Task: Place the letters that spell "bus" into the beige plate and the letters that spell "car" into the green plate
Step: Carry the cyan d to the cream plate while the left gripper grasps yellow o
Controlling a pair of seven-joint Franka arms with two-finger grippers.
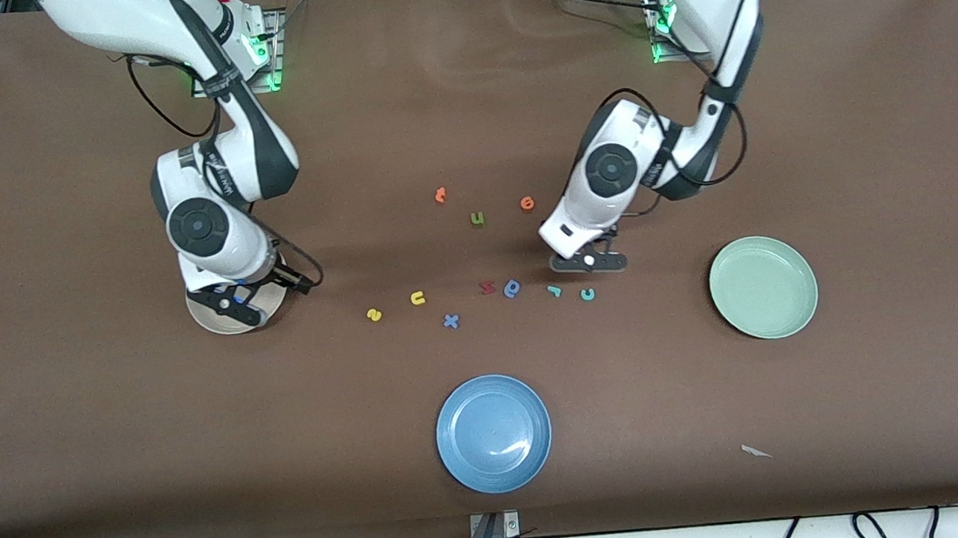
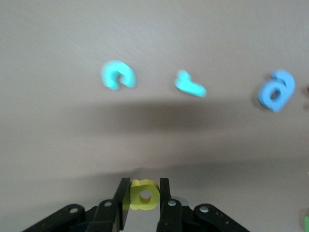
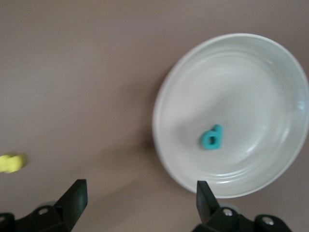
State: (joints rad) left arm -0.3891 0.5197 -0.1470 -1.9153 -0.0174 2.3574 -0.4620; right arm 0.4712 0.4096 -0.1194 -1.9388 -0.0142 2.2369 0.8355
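1. The right gripper [image 3: 140, 195] hangs over the beige plate [image 3: 169, 96] at the right arm's end of the table, its fingers spread wide and holding nothing
2. In that beige plate lies the teal b [image 3: 212, 137], loose on the plate's floor, clear of the fingers
3. The left gripper [image 2: 145, 195] is low over the brown table [image 1: 870, 135], just by the row of letters, and its fingers are pressed in on the yellow a [image 2: 144, 194], which sits pinched between the two pads
4. Close by that gripper on the table lie the teal c [image 1: 588, 294] and the thin teal r [image 1: 553, 291], side by side and apart from each other, with the c toward the left arm's end
5. Next along the row come a blue b-like letter [image 1: 512, 288] and a red letter [image 1: 487, 287], almost touching
6. The yellow u [image 1: 418, 298] and the yellow s [image 1: 373, 314] lie farther toward the right arm's end, with a blue x [image 1: 451, 321] a little nearer the front camera between the u and the blue letter
7. The green plate [image 1: 763, 286] sits toward the left arm's end with nothing in it
8. A blue plate [image 1: 494, 433] sits nearest the front camera, mid-table
9. Two orange letters [image 1: 440, 194] and a green u [image 1: 477, 218] lie farther from the front camera than the row
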